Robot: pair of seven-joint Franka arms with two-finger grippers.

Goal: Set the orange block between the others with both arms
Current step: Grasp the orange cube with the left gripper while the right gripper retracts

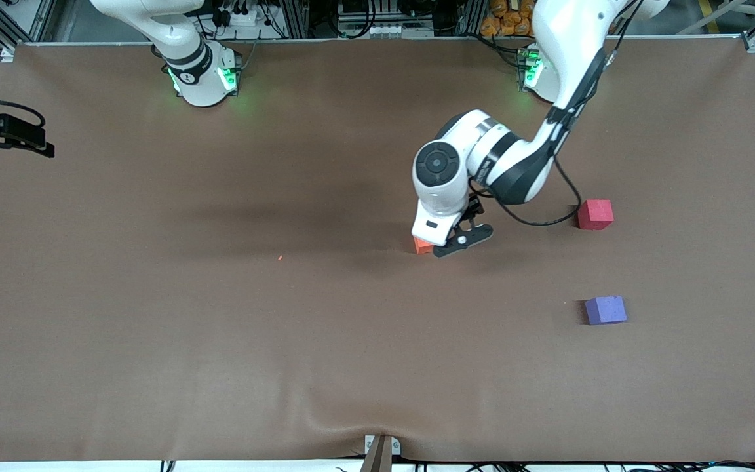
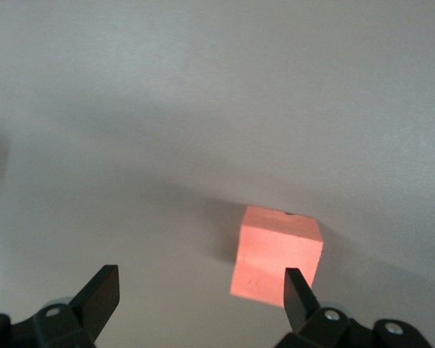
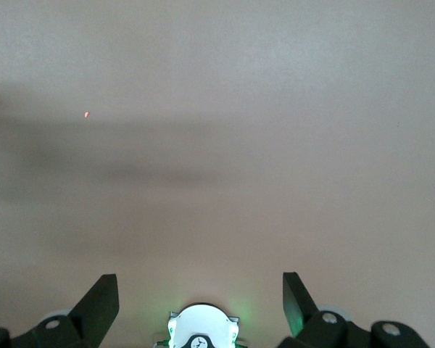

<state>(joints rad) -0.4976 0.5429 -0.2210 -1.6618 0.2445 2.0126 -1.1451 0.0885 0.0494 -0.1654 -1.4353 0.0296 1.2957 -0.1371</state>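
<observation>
A: What is seen across the brown worktop (image 1: 220,341), taken from the largest thing down?

B: The left arm (image 1: 522,151) is reached out from its base toward the middle of the worktop. Its left end effector (image 2: 201,297) is held over the orange block (image 1: 422,246), with both fingers spread wide and nothing gripped between them. In the left wrist view one fingertip (image 2: 296,290) is seen overlapping the block's near edge; whether it touches cannot be told.

A: And the right arm?

B: Only its base, lower links (image 1: 194,65) and end effector are shown in the front view, and it waits. The right end effector (image 3: 201,297) is held above bare worktop off to the side of its own base, its fingers likewise spread and empty.

A: How is the orange block laid?

B: It is set flat near the middle of the worktop. Being a cube, no long axis is shown; its edges are turned slightly askew to the worktop's edges.

A: The others?

B: The pinkish-red cube (image 1: 595,214) and the bluish-purple cube (image 1: 605,310) are set toward the left arm's end, well apart, the purple one nearer the front camera. A tiny orange speck (image 1: 280,257) is also seen.
</observation>
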